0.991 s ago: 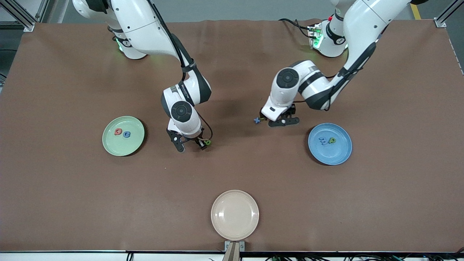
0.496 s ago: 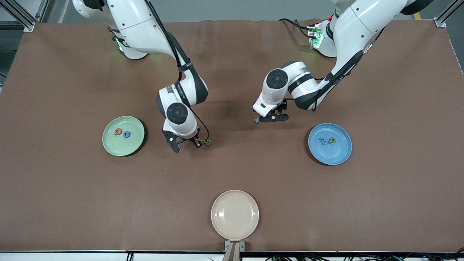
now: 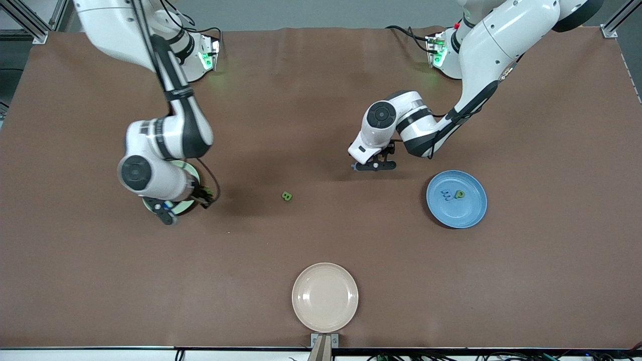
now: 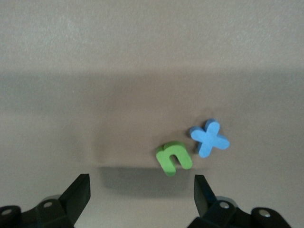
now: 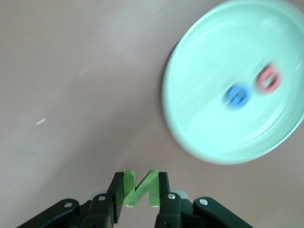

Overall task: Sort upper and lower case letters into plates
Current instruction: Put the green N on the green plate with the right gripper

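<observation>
The right gripper (image 5: 139, 197) has swung beside the mint plate (image 5: 199, 142), jaws clenched on a green zigzag letter (image 5: 138, 188).

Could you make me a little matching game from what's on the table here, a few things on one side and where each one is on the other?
Things:
1. green N
2. green B
3. blue x
4. red letter

Places:
A. in the mint green plate
B. on the table beside a green n, under the open left gripper
C. alone on the bare table
D. clamped in the right gripper

Pairs: 1-D, 2-C, 3-B, 4-A
</observation>
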Controlling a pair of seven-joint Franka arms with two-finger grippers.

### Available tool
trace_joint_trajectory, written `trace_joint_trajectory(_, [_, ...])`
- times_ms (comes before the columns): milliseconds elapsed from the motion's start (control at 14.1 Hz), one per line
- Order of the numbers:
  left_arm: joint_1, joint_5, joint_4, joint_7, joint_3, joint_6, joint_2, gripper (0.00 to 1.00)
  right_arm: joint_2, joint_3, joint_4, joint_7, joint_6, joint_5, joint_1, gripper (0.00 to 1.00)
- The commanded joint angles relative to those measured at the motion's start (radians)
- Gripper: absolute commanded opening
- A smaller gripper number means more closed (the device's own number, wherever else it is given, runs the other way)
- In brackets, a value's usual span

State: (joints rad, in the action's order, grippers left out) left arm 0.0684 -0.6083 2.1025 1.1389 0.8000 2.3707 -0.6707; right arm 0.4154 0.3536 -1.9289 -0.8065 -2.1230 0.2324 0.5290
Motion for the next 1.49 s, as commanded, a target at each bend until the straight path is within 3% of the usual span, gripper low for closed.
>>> trace_joint_trajectory(0, [0.001,-0.039,-0.019,0.002,0.001,0.008,-0.021,0.95,-0.076,0.025,-0.201,0.159,-0.16,-0.001,-0.023,0.0])
trace_joint_trajectory(212, [0.001,-0.047,-0.018,0.002,-0.007,0.016,-0.023,0.9,-0.073,0.022,-0.304,0.26,-0.307,0.001,-0.081,0.0])
trace_joint_trajectory(637, [0.001,-0.048,-0.015,0.001,-0.008,0.018,-0.029,0.8,-0.061,0.015,-0.338,0.264,-0.318,0.004,-0.06,0.01])
trace_joint_trajectory(991, [0.002,-0.048,-0.015,0.001,-0.008,0.016,-0.029,0.57,-0.058,0.015,-0.334,0.262,-0.316,0.011,-0.038,0.04])
trace_joint_trajectory(1062, [0.002,-0.048,-0.015,0.001,-0.008,0.016,-0.029,0.54,-0.056,0.015,-0.332,0.26,-0.313,0.011,-0.038,0.18])
trace_joint_trajectory(1204, [0.001,-0.048,-0.018,0.001,-0.01,0.018,-0.029,0.53,-0.056,0.015,-0.328,0.264,-0.307,0.011,-0.038,0.86])
trace_joint_trajectory(1274, [0.001,-0.051,-0.019,0.001,-0.01,0.016,-0.029,0.53,-0.056,0.015,-0.323,0.262,-0.305,0.011,-0.038,1.0])
trace_joint_trajectory(1416, [0.001,-0.07,-0.027,0.004,-0.01,0.018,-0.029,0.53,-0.061,0.016,-0.294,0.253,-0.273,0.011,-0.038,1.0])
